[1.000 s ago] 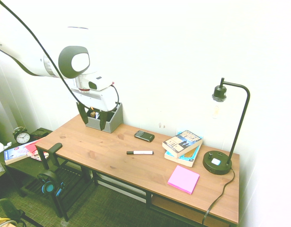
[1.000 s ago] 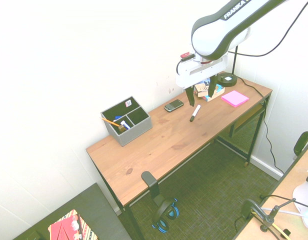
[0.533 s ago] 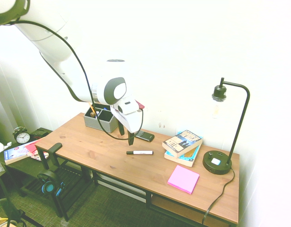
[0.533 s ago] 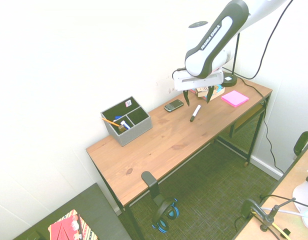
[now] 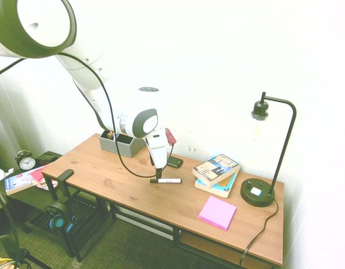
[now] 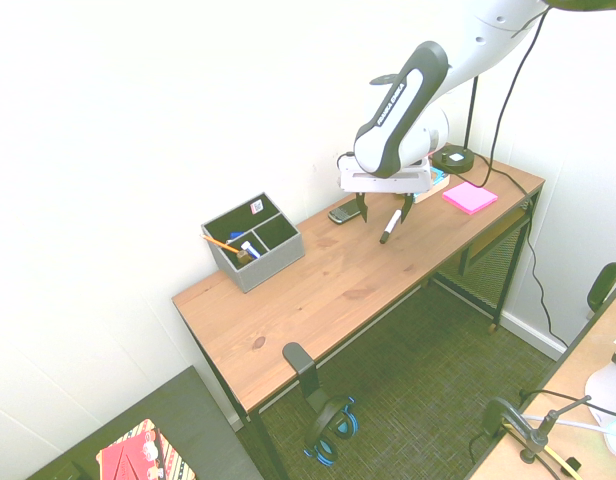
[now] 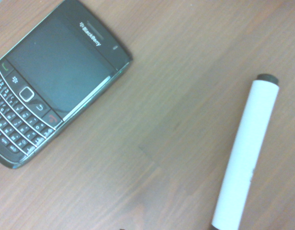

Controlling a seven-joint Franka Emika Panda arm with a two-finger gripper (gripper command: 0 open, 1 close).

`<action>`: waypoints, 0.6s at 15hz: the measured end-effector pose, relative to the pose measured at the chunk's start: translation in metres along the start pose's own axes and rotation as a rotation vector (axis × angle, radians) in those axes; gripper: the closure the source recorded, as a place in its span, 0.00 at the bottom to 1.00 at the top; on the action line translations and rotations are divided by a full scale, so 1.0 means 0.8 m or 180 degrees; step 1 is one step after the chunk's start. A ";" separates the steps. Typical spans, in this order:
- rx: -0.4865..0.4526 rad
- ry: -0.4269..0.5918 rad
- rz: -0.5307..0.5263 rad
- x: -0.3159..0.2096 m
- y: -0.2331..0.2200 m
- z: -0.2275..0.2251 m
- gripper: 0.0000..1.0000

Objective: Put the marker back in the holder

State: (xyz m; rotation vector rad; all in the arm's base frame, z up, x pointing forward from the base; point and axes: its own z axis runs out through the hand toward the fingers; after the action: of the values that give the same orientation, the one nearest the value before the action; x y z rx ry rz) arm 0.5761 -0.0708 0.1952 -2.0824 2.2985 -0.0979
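While the marker [image 6: 392, 222] lies loose on the desk, the open gripper [image 6: 385, 220] hangs low over it

Lying on the bare wood of the desk [image 6: 298, 312], the marker has its white barrel and black cap in plain sight in the second exterior view, with the gripper's two fingers spread apart and nothing held between them. Just beside it is the BlackBerry phone [image 7: 66, 60]; on its other side sit the stacked paperbacks [image 5: 217, 171], then the pink sticky notes [image 5: 218, 212] and the desk lamp [image 5: 259, 193]. Well apart, towards the far end of the desk, stands the grey divided organiser [image 6: 270, 267], a pencil [image 6: 221, 243] poking out of it.

The step in hand looks like lining up for the pick. What comes next, I judge, is to centre the fingers across the barrel, lower the last little way and close; the slim, round barrel could roll if one finger nudges it first. Carrying it to the organiser and letting it down into a compartment would follow.

In the first exterior view the fingers overlap one another and part of the marker, so the remaining height is hard to tell. The wrist view cuts off the capped end, and the arm's hand hides part of the phone in the first exterior view. How deep the organiser's compartments are I cannot make out
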 end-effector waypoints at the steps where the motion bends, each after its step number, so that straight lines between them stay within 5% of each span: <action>1: -0.0010 -0.0018 -0.0002 0.000 -0.003 0.009 1.00; 9: -0.0046 -0.0142 -0.0040 -0.007 -0.020 0.044 1.00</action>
State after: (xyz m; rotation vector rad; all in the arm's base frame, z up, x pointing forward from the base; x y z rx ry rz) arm 0.5947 -0.0674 0.1614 -2.0838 2.2677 -0.0349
